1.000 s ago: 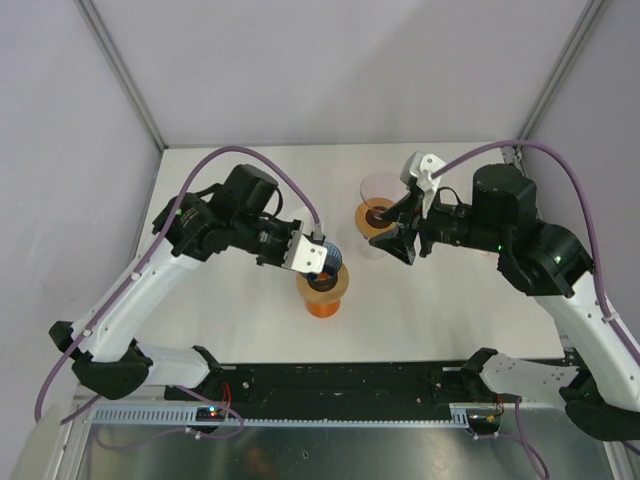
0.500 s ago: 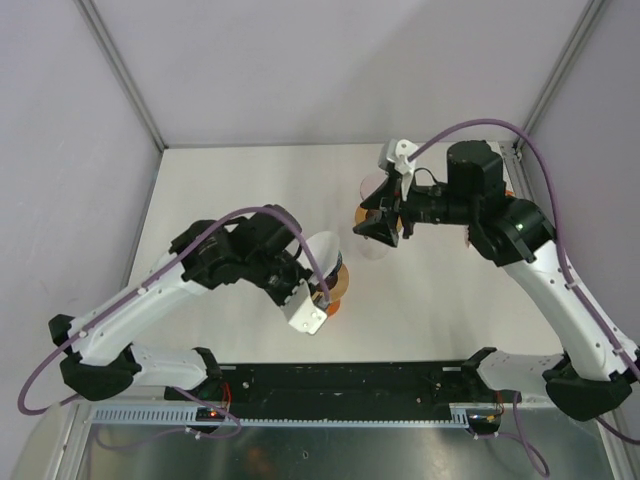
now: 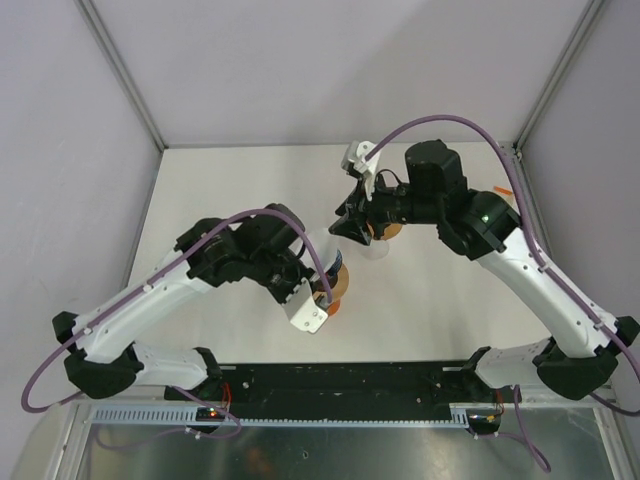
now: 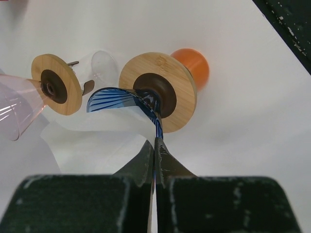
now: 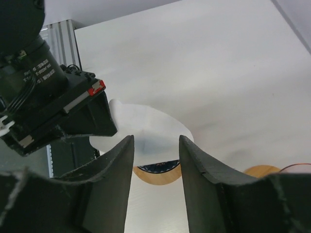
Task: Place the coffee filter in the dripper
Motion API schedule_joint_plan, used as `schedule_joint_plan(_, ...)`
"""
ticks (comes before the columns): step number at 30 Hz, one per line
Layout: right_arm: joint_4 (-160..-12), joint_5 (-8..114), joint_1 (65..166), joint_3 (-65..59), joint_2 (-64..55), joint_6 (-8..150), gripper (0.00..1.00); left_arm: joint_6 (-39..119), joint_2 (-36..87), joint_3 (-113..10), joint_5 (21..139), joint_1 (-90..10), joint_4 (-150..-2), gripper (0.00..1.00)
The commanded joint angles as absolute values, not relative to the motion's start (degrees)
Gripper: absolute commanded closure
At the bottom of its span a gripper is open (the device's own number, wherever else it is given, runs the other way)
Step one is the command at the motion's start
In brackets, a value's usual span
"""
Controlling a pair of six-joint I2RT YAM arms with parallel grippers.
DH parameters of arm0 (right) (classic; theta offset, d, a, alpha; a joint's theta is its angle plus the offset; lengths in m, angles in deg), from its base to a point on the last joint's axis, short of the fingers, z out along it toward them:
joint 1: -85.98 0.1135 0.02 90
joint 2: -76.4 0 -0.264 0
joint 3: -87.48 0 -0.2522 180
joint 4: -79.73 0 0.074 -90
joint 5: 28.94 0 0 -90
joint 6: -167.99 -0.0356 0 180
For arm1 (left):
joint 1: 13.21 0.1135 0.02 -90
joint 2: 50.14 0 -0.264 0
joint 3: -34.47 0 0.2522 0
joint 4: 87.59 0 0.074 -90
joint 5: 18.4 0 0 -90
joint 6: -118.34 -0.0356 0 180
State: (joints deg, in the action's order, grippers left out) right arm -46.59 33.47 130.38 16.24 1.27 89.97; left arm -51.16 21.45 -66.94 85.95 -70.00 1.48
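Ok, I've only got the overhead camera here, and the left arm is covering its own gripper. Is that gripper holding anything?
Observer: Yes. In its wrist view the left gripper is shut on the thin wall of the blue dripper.
Operator: And where's the filter?
Observer: The white filter sits right beside that flared wall, next to the fingers. I cannot tell whether it is pinched too.
Operator: Has the right gripper got hold of it?
Observer: No. The right gripper is open. Its wrist view shows the filter through the gap between the fingers, farther off.
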Motion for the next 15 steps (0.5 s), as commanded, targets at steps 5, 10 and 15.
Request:
schedule_joint_plan(5, -46.83, 35.98, 132.35, 17.81, -3.61, 87.99, 0.65, -51.62, 24.22, -68.37, 88.00, -68.45, 0.43, 1.00)
schedule_joint_plan(10, -45.59, 36.73, 133.70, 17.00, -5.25, 87.90, 0.74, -51.47, 25.14, -67.45, 87.66, -68.00, -0.04, 1.00)
schedule_joint_plan(15, -42.77, 38.03, 134.88, 16.53, -7.93, 88.09, 0.81, -51.21, 25.20, -66.47, 87.15, -67.32, -0.61, 0.99)
